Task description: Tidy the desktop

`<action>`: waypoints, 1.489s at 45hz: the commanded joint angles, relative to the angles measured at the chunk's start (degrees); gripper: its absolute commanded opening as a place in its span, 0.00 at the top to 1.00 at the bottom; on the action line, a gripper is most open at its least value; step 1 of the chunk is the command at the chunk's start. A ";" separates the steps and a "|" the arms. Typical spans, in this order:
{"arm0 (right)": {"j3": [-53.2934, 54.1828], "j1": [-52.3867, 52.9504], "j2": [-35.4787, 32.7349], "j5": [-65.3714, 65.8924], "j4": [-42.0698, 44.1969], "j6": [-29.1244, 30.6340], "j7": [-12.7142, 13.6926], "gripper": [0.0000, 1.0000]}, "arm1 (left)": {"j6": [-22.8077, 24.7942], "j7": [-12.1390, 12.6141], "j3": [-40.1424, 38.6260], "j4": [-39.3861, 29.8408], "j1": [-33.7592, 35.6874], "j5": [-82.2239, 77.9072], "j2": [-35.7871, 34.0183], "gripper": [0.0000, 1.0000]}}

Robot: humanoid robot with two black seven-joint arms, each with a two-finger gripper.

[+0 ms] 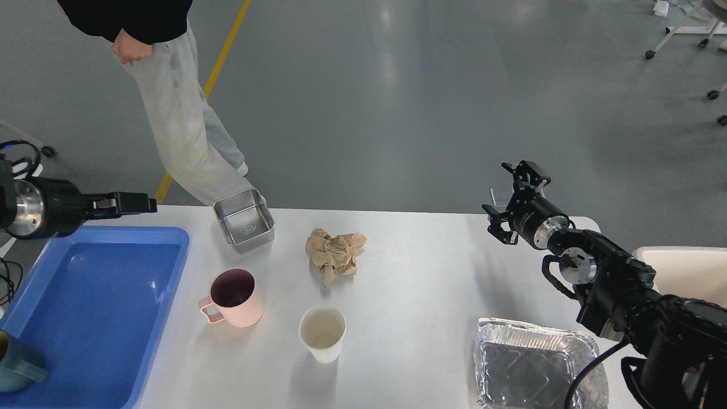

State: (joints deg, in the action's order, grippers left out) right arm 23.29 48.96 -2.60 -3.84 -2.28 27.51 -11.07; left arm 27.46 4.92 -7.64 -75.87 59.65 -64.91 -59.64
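The white surface (426, 272) fills the lower middle of the frame, carrying a steel tin (244, 220), paper wad (334, 254), pink mug (231, 297), paper cup (322, 333) and foil pan (531, 366). The left gripper (142, 203), at middle left above the blue tray (91, 307), is nearer the tin, which lies rightward; its jaws are wide open. The right gripper (517, 199), middle right, has jaws spread, empty.

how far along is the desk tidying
Barely started. Done: only a teal mug sits in the blue tray. In hand: nothing; both the left gripper and the right gripper are empty. Left on the desktop: steel container, crumpled paper, pink mug, paper cup, foil tray.
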 commanded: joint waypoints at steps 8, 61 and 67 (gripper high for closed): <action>0.00 -0.44 -0.03 -0.03 0.08 0.00 0.00 0.00 | -1.44 1.93 1.58 3.62 -4.80 -7.59 11.47 0.16; 0.00 -0.97 -1.35 -0.03 0.26 0.00 0.00 0.00 | -4.53 2.55 9.14 11.71 -7.01 -13.93 23.43 0.92; 0.00 -0.97 -1.35 -0.03 0.26 0.00 0.00 0.00 | -2.06 2.90 8.43 11.71 -6.74 -13.93 23.34 1.00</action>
State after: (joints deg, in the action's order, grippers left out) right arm 23.29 47.98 -3.94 -3.81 -2.02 27.51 -11.08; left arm 23.62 7.55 1.41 -64.17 52.68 -78.91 -36.21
